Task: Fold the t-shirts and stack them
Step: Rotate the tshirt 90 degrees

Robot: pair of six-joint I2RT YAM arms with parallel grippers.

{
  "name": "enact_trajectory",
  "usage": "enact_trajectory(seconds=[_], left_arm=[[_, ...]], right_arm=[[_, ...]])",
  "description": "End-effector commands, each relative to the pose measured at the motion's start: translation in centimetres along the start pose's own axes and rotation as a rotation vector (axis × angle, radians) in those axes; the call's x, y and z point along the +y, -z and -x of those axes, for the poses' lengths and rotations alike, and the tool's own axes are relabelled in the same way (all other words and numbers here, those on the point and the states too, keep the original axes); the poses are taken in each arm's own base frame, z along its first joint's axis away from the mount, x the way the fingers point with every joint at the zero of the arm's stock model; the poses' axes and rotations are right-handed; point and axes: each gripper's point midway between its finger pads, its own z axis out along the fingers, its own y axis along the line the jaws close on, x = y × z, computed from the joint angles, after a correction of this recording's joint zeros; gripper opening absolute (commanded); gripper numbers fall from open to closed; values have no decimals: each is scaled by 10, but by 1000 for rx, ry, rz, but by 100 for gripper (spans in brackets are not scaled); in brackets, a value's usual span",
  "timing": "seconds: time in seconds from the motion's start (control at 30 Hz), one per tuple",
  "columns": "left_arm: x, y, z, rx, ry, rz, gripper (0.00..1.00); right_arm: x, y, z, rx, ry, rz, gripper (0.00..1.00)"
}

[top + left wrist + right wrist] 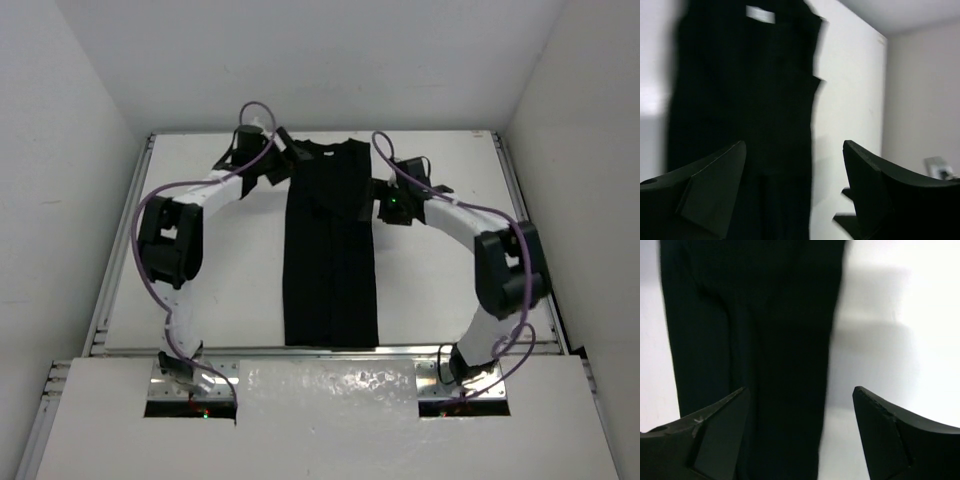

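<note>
The black t-shirt [330, 260] lies on the white table [225, 290], folded lengthwise into a long narrow strip with its neck at the far end. My left gripper [288, 160] is open and empty at the shirt's far left corner. In the left wrist view [794, 146] its jaws stand wide apart above the shirt [740, 75], whose white neck label [760, 14] shows. My right gripper [373, 205] is open and empty at the shirt's right edge, below the far end. In the right wrist view [800, 390] its jaws straddle the edge of the shirt [755, 315].
White walls [70, 150] close in the table on the left, back and right. A raised white ledge [330, 420] runs along the near edge by the arm bases. Purple cables [150, 215] loop along both arms.
</note>
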Motion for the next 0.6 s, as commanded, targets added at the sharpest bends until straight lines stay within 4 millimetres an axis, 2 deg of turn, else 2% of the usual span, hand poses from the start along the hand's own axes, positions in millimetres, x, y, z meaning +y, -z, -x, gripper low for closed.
enact_trajectory(seconds=[0.0, 0.03, 0.07, 0.13, 0.17, 0.2, 0.23, 0.27, 0.3, 0.33, 0.4, 0.43, 0.5, 0.57], left_arm=[[44, 32, -15, -8, 63, 225, 77], [53, 40, -22, -9, 75, 256, 77], [73, 58, -37, -13, 89, 320, 76], [89, 77, -52, -25, 108, 368, 75], [89, 90, -53, -43, 108, 373, 73], [108, 98, -76, -8, 111, 408, 73], [111, 102, -87, 12, 105, 411, 72], [110, 104, -100, 60, 107, 389, 70], [115, 105, -114, 100, 86, 375, 68], [114, 104, -127, 144, 73, 369, 67], [117, 110, -146, 199, 21, 373, 60], [108, 114, -156, 213, -7, 360, 59], [108, 121, -171, 244, -24, 358, 59], [106, 128, -196, 289, -61, 344, 59]], right_arm=[[26, -23, 59, -96, 99, 83, 80], [27, -30, 66, -93, 95, 89, 79], [27, -44, 79, -94, 94, 90, 76], [26, -57, 88, -90, 104, 78, 72], [34, -58, 110, -128, 115, 89, 69], [21, -81, 99, -64, 100, 53, 67], [19, -90, 103, -52, 102, 47, 62], [26, -91, 132, -95, 109, 67, 56], [16, -114, 118, -37, 97, 56, 51], [21, -115, 136, -70, 115, 70, 45], [13, -129, 135, -69, 128, 54, 43], [14, -129, 141, -83, 140, 55, 40], [13, -130, 145, -90, 152, 51, 40], [14, -126, 148, -106, 167, 50, 40]])
